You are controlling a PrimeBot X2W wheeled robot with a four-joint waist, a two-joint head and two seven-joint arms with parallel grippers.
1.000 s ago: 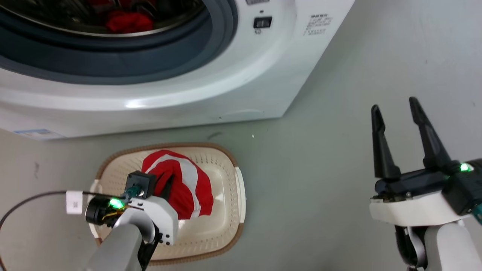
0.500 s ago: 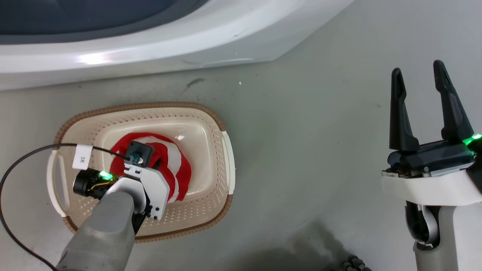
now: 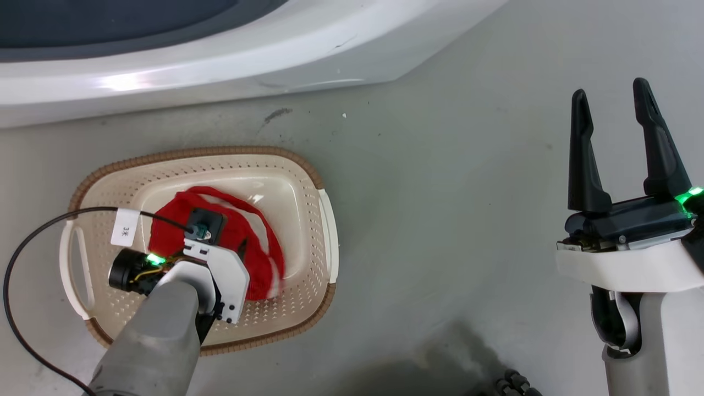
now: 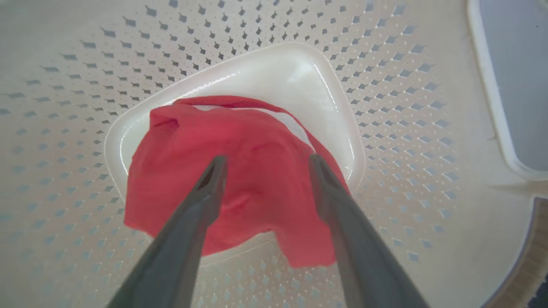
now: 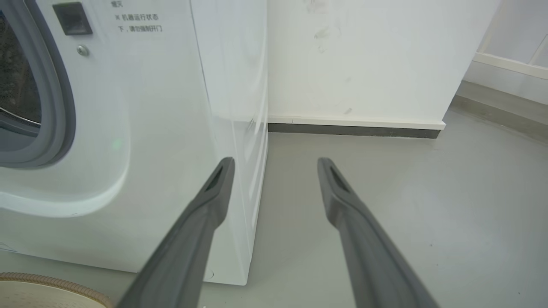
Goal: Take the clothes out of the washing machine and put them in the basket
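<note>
Head view: the red garment lies inside the basket on the floor, before the washing machine; my right gripper stands spread, empty, well apart. Left wrist view: my left gripper is spread above the garment, pinching nothing. Right wrist view: jaws parted, facing the machine's corner

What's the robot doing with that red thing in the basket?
It is moving laundry from the washing machine to the basket. The red garment lies on the basket's bottom, and the left gripper hangs open over it, holding nothing. The right gripper is open too, off to the side above the floor.
</note>
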